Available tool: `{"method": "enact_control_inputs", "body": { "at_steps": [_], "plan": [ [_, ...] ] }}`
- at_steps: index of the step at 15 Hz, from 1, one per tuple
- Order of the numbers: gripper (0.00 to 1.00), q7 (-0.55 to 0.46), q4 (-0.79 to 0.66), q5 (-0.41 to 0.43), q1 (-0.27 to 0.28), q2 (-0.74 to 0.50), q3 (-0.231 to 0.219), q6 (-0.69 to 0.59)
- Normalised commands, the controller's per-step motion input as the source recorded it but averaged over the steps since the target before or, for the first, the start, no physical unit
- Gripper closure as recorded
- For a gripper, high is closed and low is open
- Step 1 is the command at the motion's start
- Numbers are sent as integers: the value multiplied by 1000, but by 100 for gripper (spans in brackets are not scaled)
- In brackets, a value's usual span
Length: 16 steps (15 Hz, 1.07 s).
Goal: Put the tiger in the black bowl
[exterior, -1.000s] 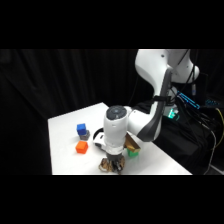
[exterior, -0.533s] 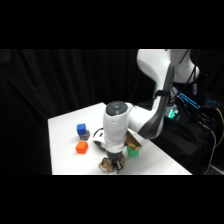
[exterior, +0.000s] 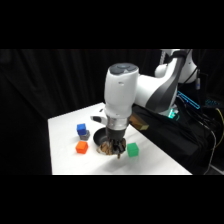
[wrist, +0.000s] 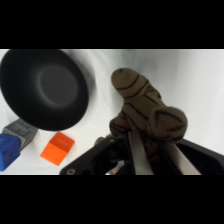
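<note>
Tiger (wrist: 145, 110): clamped between the end effector (wrist: 154, 150) fingers, beside the empty black bowl (wrist: 45, 87). Orange cube (wrist: 57, 147) near the bowl, on the desk (wrist: 200, 75).

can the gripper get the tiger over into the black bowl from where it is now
Probably yes. The gripper has its fingers either side of the tiger, and the black bowl sits empty right beside it with nothing between them.

The white table (exterior: 65, 150) is brightly lit from above against a black, unlit backdrop, and the side view is soft and blurred throughout. In the wrist view the black bowl (wrist: 42, 87) shows a dull sheen, the tiger (wrist: 145, 112) is fairly clear, and the nearest gripper (wrist: 152, 157) parts are out of focus.
</note>
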Motion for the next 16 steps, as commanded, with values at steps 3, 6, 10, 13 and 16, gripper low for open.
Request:
{"method": "enact_control_inputs", "body": {
  "at_steps": [3,6,10,13,16],
  "plan": [
    [93,-89,-273,-94,-316,-416,8,-80],
    [93,-209,-185,4,-329,-258,0,-18],
    [93,-195,-133,67,-207,-99,20,49],
    [93,-168,-105,140,-106,65,54,161],
    [93,-150,-77,164,-55,133,77,231]
  ]
}}
